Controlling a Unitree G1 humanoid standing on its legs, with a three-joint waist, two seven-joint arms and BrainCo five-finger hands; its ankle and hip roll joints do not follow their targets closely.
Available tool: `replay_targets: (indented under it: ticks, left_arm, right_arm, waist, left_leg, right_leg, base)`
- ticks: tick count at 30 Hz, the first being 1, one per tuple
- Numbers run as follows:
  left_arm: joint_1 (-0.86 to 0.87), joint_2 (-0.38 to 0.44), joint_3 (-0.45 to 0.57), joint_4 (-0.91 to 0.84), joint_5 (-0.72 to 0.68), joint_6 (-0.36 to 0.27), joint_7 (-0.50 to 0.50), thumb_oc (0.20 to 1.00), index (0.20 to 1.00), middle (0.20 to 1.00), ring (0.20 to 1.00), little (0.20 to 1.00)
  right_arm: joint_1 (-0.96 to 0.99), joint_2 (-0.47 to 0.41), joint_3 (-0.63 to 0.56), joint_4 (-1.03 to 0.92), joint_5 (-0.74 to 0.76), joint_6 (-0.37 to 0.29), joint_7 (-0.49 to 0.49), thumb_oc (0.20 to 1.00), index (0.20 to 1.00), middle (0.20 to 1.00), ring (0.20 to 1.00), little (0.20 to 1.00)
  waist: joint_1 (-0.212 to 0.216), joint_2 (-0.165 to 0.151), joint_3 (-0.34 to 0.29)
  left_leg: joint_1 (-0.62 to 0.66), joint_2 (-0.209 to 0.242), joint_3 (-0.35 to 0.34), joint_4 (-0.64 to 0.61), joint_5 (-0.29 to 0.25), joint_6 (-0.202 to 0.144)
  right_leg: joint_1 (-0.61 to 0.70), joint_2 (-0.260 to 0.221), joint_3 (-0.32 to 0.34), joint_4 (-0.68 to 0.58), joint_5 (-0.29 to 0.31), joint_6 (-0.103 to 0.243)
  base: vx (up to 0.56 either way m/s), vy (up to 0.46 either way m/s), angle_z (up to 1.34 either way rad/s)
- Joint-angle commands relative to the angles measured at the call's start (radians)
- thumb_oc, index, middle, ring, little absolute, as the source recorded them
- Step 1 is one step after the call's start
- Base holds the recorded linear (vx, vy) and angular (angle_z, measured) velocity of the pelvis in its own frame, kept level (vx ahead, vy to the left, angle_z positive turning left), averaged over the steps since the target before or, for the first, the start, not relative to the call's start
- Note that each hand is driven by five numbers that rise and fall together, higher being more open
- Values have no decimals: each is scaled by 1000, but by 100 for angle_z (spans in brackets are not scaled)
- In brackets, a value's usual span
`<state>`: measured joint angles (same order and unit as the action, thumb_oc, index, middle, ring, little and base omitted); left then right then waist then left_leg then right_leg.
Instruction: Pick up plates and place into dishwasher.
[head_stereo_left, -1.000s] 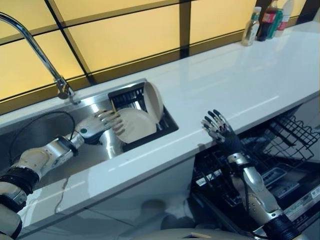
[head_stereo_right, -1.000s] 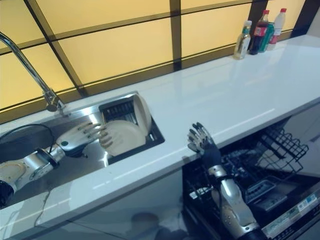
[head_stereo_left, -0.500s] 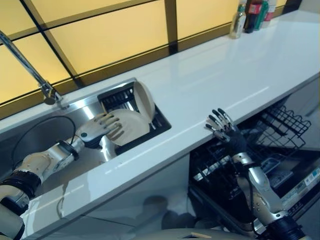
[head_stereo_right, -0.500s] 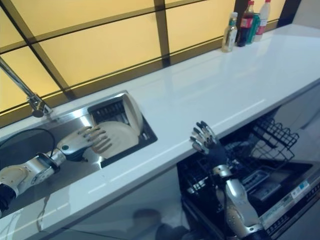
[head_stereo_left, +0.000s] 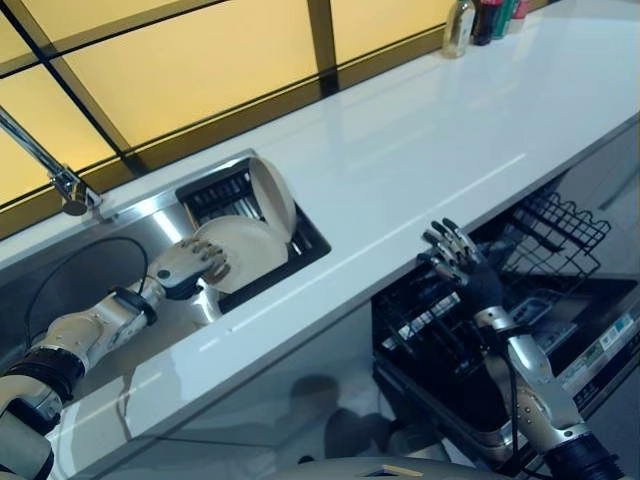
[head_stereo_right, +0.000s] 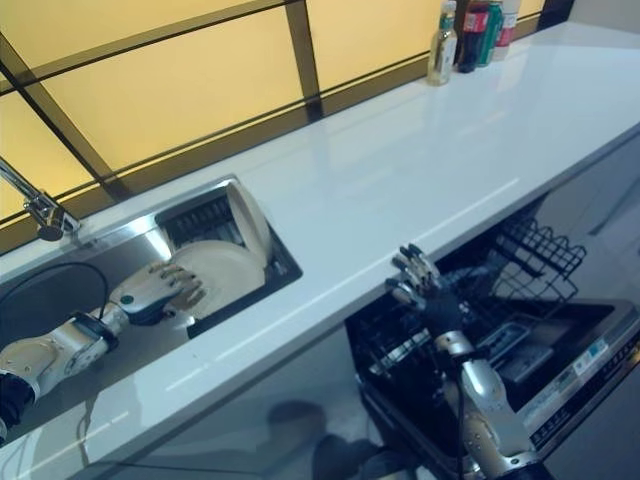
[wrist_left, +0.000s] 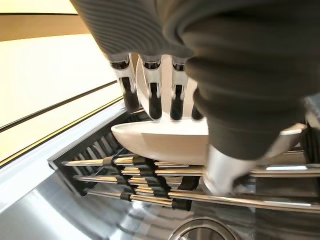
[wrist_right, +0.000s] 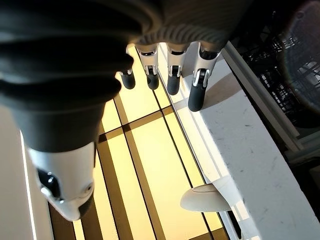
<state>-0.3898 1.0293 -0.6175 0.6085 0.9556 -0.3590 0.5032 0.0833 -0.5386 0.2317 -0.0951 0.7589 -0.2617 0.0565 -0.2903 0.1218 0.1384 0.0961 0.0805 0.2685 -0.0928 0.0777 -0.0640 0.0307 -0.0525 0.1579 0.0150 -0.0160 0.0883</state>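
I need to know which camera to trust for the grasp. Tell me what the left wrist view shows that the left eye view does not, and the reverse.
Left wrist view: up close, the left hand's fingers lie over the rim of the near plate, the thumb under it, and the rack's metal bars run beneath.

Left eye view: the right hand raised open above the open dishwasher, the faucet, the white counter and the bottles.

Both: the near plate, the upright plate and the sink.

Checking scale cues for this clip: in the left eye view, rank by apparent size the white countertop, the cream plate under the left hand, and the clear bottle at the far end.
1. White countertop, by far the largest.
2. Cream plate under the left hand.
3. Clear bottle, smallest; it is farthest from the camera and cut off by the frame edge.
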Motion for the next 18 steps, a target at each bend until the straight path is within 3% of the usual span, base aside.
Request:
replay_targets:
  ticks: [1,9,18]
  left_arm:
    - [-44,26,18,26,-52,19,18,200,200,200,200,200]
    - [-42,39,32,-21,-59,15,-15,200,200,200,200,200]
    - [-44,55,47,-37,-61,-12,28,200,200,200,200,200]
  right_arm:
    - [-9,-7,6,-93,10,-25,19,1000,1000,1000,1000,1000]
    - [-3,-3,2,-101,7,-13,12,1000,1000,1000,1000,1000]
    - [3,2,17,-95,8,-23,15,1000,1000,1000,1000,1000]
  waist:
    - [-7,-40,-15]
    - [-5,-38,-26]
    - [1,-40,-34]
  left_leg:
    - [-5,-25,-45,13,-69,51]
    - [4,-26,-44,11,-72,52]
    - [12,-26,-46,8,-75,53]
  right_leg:
    - [-74,-17,-16,21,47,70]
    - [-62,-20,-20,13,45,72]
    - [-51,-20,-23,8,43,72]
  base:
    - [0,0,0]
    - [0,0,0]
    - [0,0,0]
